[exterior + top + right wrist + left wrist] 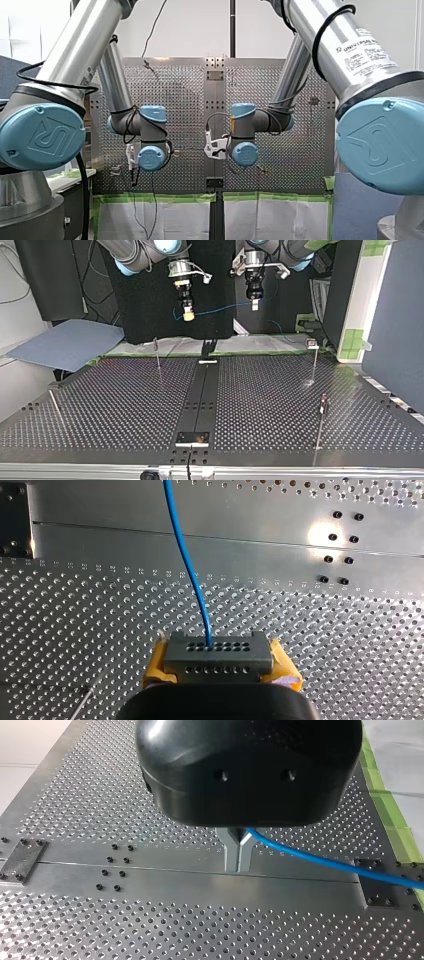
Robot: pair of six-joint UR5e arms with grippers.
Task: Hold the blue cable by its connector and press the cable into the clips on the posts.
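Observation:
The thin blue cable (220, 308) hangs in the air between my two grippers, well above the perforated table (125, 405). My right gripper (220, 662), with yellow pads (156, 664), is shut on the cable's grey connector (218, 647); the blue cable (187, 565) leaves the connector straight ahead. My left gripper (239, 866), black with metal fingers, is shut on the blue cable (325, 862) further along. In the top view my right gripper (187, 315) is left of centre and my left gripper (254, 303) is right of it. Thin posts (158, 356) (314, 362) (321, 420) stand on the table.
A dark centre strip (202, 395) with a small bolted plate (192, 438) runs across the table. A thin rod (56, 407) stands near the top view's left edge. A blue-grey board (65, 345) lies beyond the table's far left corner.

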